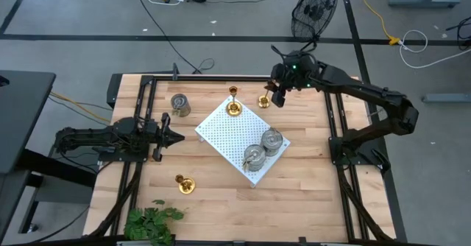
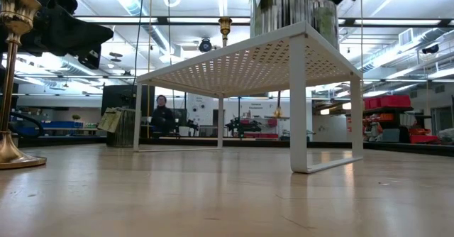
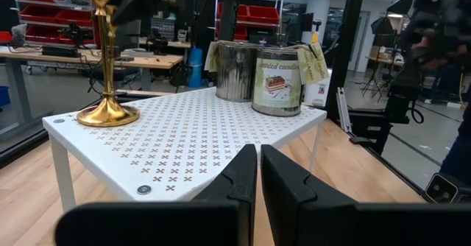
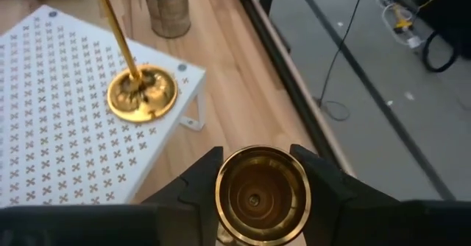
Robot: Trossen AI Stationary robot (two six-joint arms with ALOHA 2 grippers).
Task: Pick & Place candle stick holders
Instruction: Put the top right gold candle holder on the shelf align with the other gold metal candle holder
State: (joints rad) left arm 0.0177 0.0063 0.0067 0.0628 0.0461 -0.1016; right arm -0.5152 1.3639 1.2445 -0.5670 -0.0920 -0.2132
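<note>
we list: right pincer (image 4: 257, 194) clamping a brass candle stick holder (image 4: 263, 196) beside the white perforated board (image 1: 243, 137); left pincer (image 3: 259, 174) closed, empty, over the counter (image 1: 309, 180).

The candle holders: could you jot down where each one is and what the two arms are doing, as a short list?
On white board: one brass holder, two silver tins
On table: silver tin, brass holder
Right gripper: closed on third brass holder, beside the board
Left gripper: shut, empty, facing the board
</note>
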